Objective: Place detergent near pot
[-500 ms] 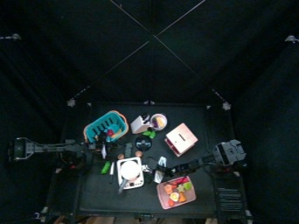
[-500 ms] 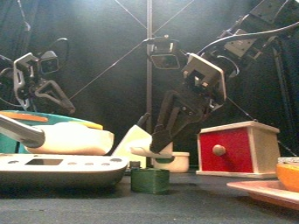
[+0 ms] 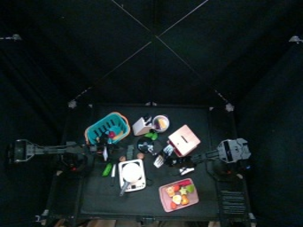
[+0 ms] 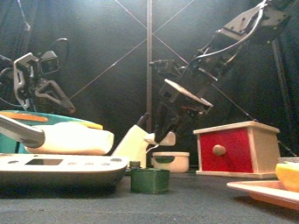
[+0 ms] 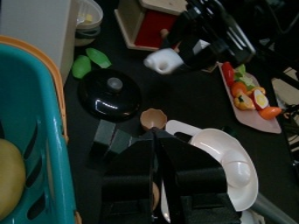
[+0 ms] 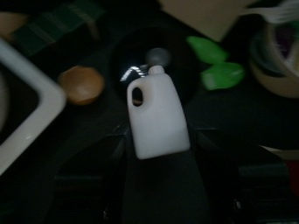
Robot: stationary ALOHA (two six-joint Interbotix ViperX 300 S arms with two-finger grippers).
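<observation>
Well, right tool (image 6: 160, 149): clamped on the detergent (image 6: 158, 115), a white jug with a handle, carried above the table (image 3: 207, 129).
Detergent's place: in the air over mid-table, just above the pot (image 5: 108, 94).
Pot: black, lidded, by the green pieces (image 5: 91, 61) and red box (image 4: 237, 147).
Left tool (image 5: 163, 179): low beside the teal tray (image 5: 35, 140); jaw state cannot be told.

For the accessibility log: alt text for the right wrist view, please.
The right gripper holds a white detergent bottle between its jaws, above a black pot lid. Around it lie a green object, a brown bowl and a white tray edge.
</observation>
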